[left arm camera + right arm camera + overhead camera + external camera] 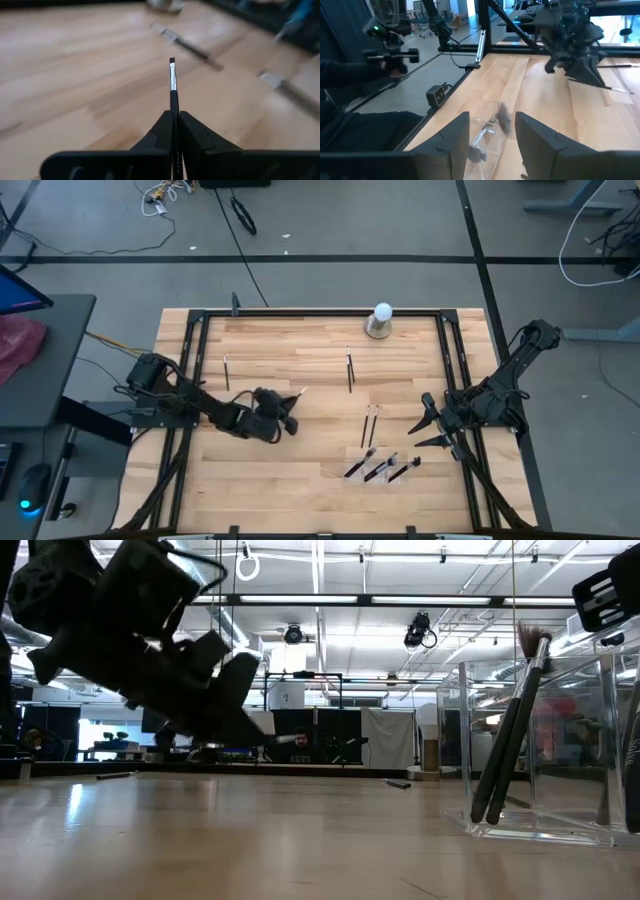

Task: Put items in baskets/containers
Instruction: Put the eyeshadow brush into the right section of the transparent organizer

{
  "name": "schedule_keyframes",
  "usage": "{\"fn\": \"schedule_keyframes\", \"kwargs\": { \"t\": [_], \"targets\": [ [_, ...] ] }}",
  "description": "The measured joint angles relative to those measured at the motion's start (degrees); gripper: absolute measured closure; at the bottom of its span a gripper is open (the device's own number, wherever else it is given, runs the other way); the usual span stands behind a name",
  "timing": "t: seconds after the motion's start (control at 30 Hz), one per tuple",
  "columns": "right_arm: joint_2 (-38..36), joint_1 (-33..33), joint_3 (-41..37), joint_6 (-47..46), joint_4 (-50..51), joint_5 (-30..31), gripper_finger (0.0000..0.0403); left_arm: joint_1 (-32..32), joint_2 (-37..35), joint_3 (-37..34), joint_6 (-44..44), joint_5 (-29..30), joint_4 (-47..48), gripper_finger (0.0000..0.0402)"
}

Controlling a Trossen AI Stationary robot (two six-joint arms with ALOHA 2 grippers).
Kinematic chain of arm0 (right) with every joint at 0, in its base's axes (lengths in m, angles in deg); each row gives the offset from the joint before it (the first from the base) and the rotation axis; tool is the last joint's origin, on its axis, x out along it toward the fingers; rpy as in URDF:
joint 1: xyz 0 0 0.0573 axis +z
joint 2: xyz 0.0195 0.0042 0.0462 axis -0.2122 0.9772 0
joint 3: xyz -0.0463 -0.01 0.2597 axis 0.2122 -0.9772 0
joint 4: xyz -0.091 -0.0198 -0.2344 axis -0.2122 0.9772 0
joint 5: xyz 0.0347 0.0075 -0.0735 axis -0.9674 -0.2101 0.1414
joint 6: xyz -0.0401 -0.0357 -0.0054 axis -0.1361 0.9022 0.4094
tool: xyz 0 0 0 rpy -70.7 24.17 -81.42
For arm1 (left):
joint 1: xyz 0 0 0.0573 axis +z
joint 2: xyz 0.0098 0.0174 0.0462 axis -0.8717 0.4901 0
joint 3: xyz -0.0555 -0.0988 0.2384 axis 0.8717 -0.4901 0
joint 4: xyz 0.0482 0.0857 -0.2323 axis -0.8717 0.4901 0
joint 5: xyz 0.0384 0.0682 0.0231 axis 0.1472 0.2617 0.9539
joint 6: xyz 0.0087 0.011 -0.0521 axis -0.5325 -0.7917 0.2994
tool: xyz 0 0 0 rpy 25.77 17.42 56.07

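My left gripper point(287, 412) point(175, 116) hovers over the table's left-middle, shut on a slim makeup brush point(173, 80) with a dark handle, a silvery ferrule and a small dark tip. The clear tray point(385, 468) point(540, 755) stands near the front right, with three brushes point(380, 468) lying or leaning in it. Loose brushes lie flat on the wood at the left point(226, 372), at the middle point(349, 370) and just beyond the tray point(370, 425). My right gripper point(420, 423) point(492, 135) waits open at the right, facing the tray. My left gripper pinches the brush's dark handle point(174, 107) between its two fingers point(162, 132). The brush lies along the fingers, its ferrule and bristle end sticking out past the fingertips. The fingers slant slightly downward toward the table's far right. The brush is lifted clear of the wood.
A white ball on a grey round base point(381, 320) stands at the far edge. A black frame point(200, 330) borders the table. Bare wood lies between my left gripper and the tray. A person's hand shows beyond the table's edge point(390, 57).
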Motion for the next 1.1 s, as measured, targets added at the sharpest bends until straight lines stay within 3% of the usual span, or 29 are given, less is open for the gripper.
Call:
{"fn": "schedule_keyframes", "kwargs": {
  "t": [0.2,0.4,0.53,0.67,0.8,1.1],
  "targets": [
    [0.01,-0.07,0.0,-1.31,-0.07,7.31,0.0243,0.3,-0.02,5.27,-19.34,-4.52,-14.03,0.0385],
    [1.47,-1.94,-0.02,-3.77,-0.66,19.96,0.0243,1.97,1.7,18.75,-35.96,-14.7,-14.68,0.0386],
    [5.19,-4.22,-0.02,-3.41,-3.63,20.6,0.0242,3.07,6.63,29.24,-44.2,-20.11,-14.35,0.0384],
    [10.5,-5.92,-0.07,-2.13,-11.37,17.02,0.0223,3.97,12.25,38.52,-48.76,-22.33,-12.54,0.0383],
    [15.46,-6.63,-0.07,0.28,-18.97,18.23,0.0198,4.37,16.21,44.73,-51.1,-22.55,-10.62,0.0382],
    [20.67,-8.05,-0.07,1.53,-29.84,22.45,0.0205,3.96,17.86,47.12,-51.26,-23.43,-9.31,0.0381]
  ]
}}
